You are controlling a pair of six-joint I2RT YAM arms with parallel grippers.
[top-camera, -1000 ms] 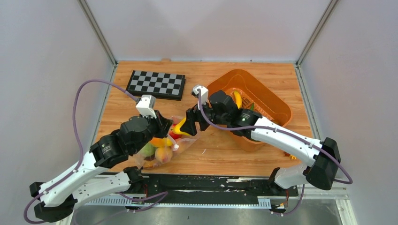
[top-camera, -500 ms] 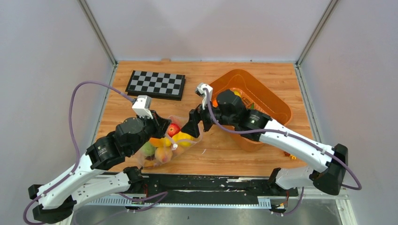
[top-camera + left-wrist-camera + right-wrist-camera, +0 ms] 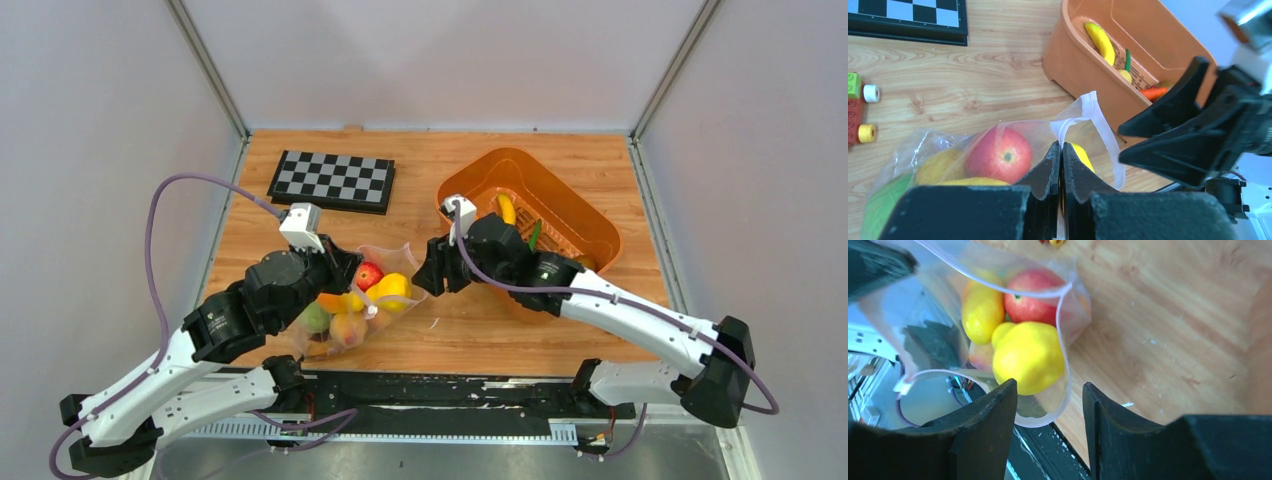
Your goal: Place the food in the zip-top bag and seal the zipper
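Two grippers, one bag, contents as listed:

- Left gripper (image 3: 1061,149): fingers pressed flat together, pinching the near lip of the zip-top bag (image 3: 372,305) at its mouth.
- Right gripper (image 3: 1048,392): fingers spread apart with nothing gripped. It hangs just beside the bag's open mouth on the tub side. Whether it brushes the plastic cannot be told.
- Zipper (image 3: 1104,131): whitish strip along the mouth edge, unsealed. One lip curls up as a loose flap and the mouth gapes toward the right gripper.
- Bag position: lying on the table (image 3: 480,325) near its front edge, between the two arms, its rear part under the left wrist.
- Food inside the bag:
  - yellow fruit (image 3: 1029,357), nearest the mouth
  - red apple (image 3: 998,154), just behind the yellow fruit and touching it
  - peach (image 3: 347,328), deeper in, toward the front edge
  - green fruit (image 3: 315,318), at the closed end
- Orange tub (image 3: 1073,55): just beside the bag's mouth and behind the right arm. It holds a banana (image 3: 507,208) and smaller green and orange pieces.
- Checkerboard (image 3: 333,180): far left of the table, well apart from the bag.
- Block toy (image 3: 858,107): red and green, with white and yellow wheels, on the wood left of the bag.
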